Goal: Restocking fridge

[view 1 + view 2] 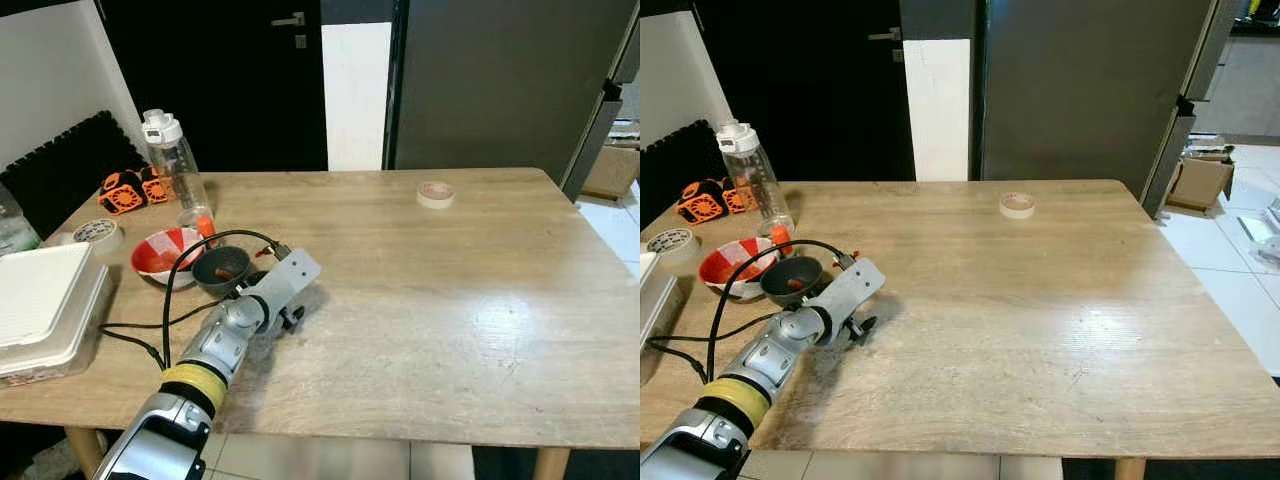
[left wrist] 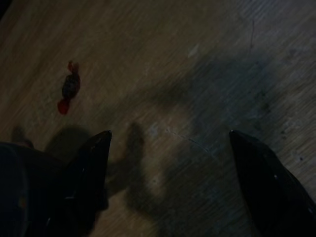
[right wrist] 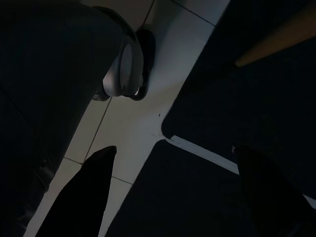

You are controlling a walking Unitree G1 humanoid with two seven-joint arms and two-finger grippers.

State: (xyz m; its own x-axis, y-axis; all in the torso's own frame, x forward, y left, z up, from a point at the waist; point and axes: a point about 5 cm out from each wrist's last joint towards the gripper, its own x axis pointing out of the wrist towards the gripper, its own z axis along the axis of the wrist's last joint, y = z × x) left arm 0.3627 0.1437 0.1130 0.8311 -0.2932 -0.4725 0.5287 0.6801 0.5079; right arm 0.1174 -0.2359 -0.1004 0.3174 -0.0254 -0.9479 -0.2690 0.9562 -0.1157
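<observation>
**Fridge upright behind the table, left arm reaching over the tabletop**

Fridge (image 1: 500, 85): a tall dark grey body standing beyond the far edge of the wooden table (image 1: 450, 300), right of a black door (image 1: 230, 80). Its long axis is vertical and its broad flat front faces the table. Its top is cut off by the frame, its foot is hidden behind the tabletop, and no handle can be made out with certainty.

Left arm: stretched forward and to the right across the near left corner of the table, forearm low over the wood, with a black cable (image 1: 175, 290) looping up from it. The left gripper (image 2: 168, 138) points down at the bare tabletop, and its two black fingers (image 2: 91, 163) stand spread wide with nothing between them. A small red-wrapped candy (image 2: 69, 88) lies on the wood near one fingertip, apart from it. From the head views the fingers are mostly hidden under the wrist plate.

Beside the wrist stands a small dark bowl (image 1: 220, 268) holding something reddish, too small to identify, just beside a red-and-white bowl (image 1: 160, 255). A clear water bottle (image 1: 175, 165) stands upright behind them. A white lidded container (image 1: 40, 300) is cut off at the left edge.

Right gripper (image 3: 173, 150): hanging over the tiled floor beside a table leg (image 3: 276, 42), fingers spread and empty; the view is very dark.
</observation>
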